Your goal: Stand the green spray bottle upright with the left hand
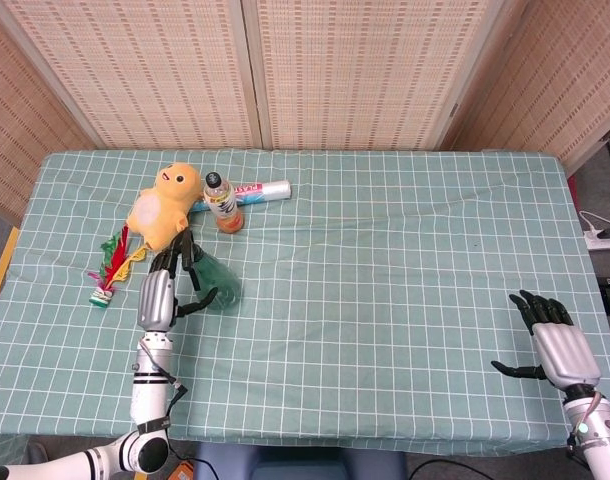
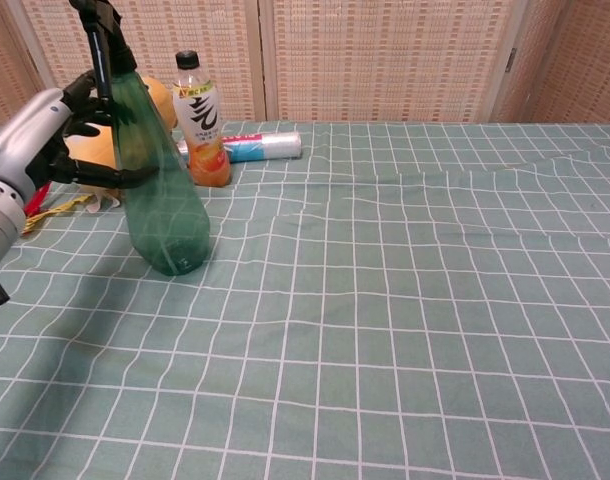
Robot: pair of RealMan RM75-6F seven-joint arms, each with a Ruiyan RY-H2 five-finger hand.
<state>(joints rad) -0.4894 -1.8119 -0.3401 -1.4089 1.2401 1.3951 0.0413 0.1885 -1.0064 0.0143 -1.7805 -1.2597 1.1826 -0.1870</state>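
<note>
While my left hand (image 2: 47, 135) is gripping the green bottle (image 2: 157, 195) around its upper body, it is standing on the counter (image 2: 405, 300) near the drink bottle (image 2: 202, 120), tilting slightly, so I'm steadying it. Right hand (image 1: 555, 345) is resting loose, holding nothing.

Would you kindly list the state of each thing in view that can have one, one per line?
green spray bottle: base on the cloth, leaning left, gripped around its upper body.
left hand: holds the green spray bottle.
right hand: open, fingers spread, holding nothing.
drink bottle: upright, capped.
plush toy: lying on the cloth.
white tube: lying on its side.
shuttlecock: lying flat.
</note>
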